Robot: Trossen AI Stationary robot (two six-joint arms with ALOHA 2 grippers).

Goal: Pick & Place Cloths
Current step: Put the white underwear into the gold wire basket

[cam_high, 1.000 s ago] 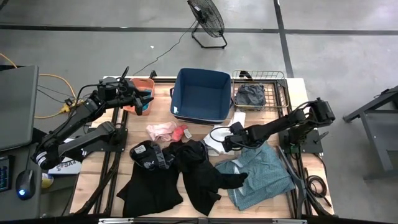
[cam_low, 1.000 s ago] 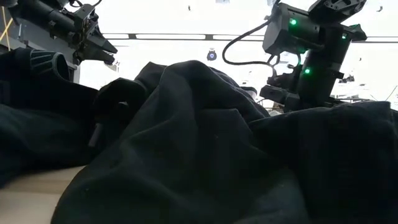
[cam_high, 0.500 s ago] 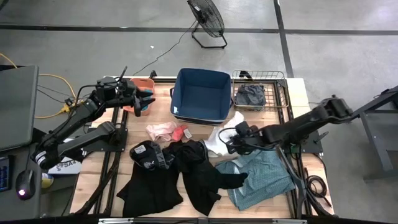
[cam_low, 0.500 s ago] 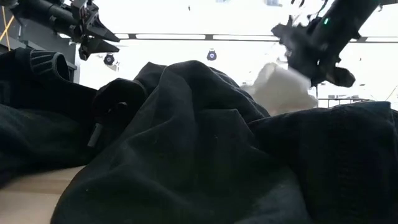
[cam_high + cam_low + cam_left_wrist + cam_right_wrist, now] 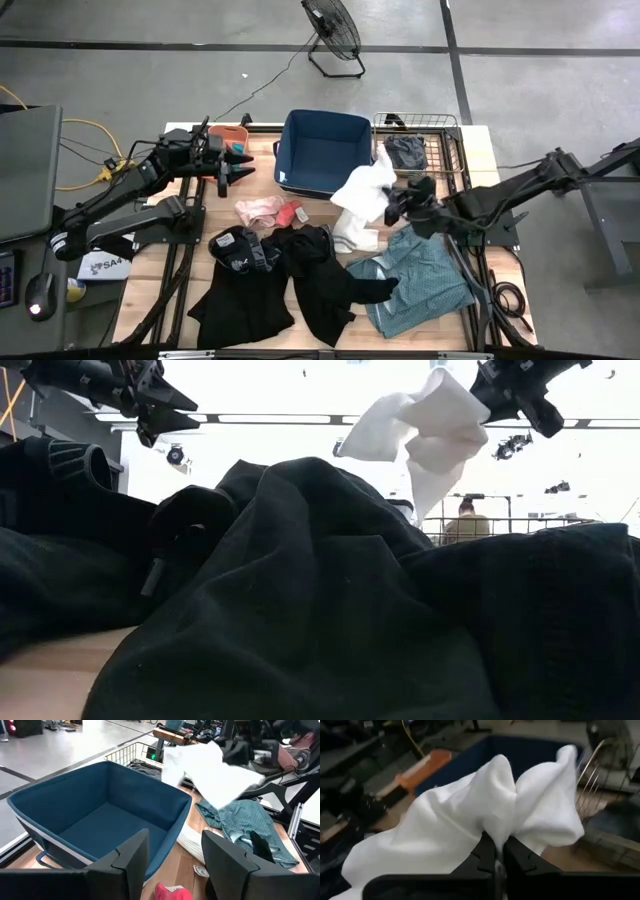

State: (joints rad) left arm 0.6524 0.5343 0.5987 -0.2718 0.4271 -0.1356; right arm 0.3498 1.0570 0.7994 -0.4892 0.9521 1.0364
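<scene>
right gripper: (image 5: pixel 392 205) raised above table, just right of navy bin, clenched on white cloth (image 5: pixel 362 195); in right wrist view fingers (image 5: pixel 485 855) pinch a fold of it
white cloth: lifted, bunched, hanging off the gripper; lower end hangs free above the table; low view shows it airborne (image 5: pixel 425 425)
left gripper: (image 5: pixel 238 165) hovers over table's left rear, beside orange bin (image 5: pixel 228 134), jaws parted, grasping nothing
navy bin: (image 5: pixel 325 150) rear centre, nothing inside in left wrist view (image 5: pixel 100 820)
wire bin: (image 5: pixel 440 150) rear right, grey-patterned cloth (image 5: pixel 404 152) inside
pink cloth: (image 5: pixel 258 210) on table, red piece (image 5: pixel 292 213) touching
black garments: (image 5: pixel 290 275) spread across front centre
</scene>
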